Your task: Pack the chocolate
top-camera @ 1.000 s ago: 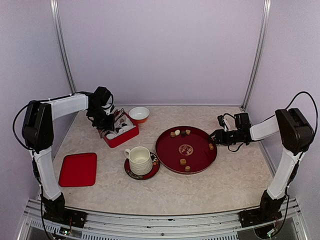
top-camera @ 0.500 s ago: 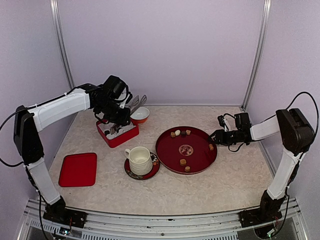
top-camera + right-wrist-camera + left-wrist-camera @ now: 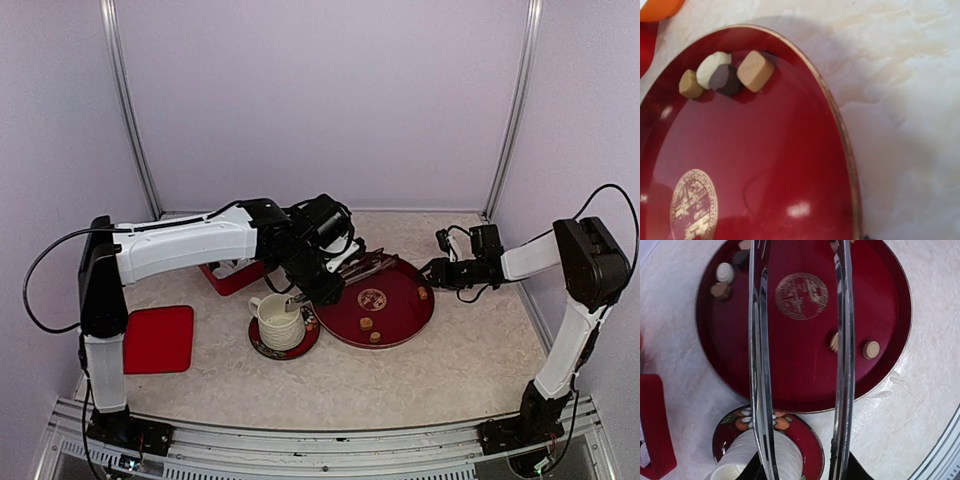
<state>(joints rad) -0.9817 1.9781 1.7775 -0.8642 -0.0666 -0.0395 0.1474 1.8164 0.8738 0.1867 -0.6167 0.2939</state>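
Note:
Several small chocolate pieces lie on the round red tray (image 3: 400,318): a group (image 3: 726,80) of tan, white and dark ones at its far left rim, two tan ones (image 3: 366,323) near the front, two (image 3: 422,293) at the right rim. My left gripper (image 3: 322,280) is shut on metal tongs (image 3: 362,266), which reach out over the tray. The tongs' arms (image 3: 759,340) stand apart with nothing between them; their tips are out of the left wrist view. My right gripper (image 3: 438,272) sits low at the tray's right rim, fingers unseen in its wrist view.
A ribbed white cup (image 3: 280,320) stands on a flowered saucer (image 3: 305,342) left of the tray, under my left wrist. A red box (image 3: 232,276) lies behind my left arm, its red lid (image 3: 157,340) at the front left. An orange bowl (image 3: 655,6) is beyond the tray.
My left arm has swung from the red box at the back left across to the round tray, carrying the tongs. The right arm has stayed still.

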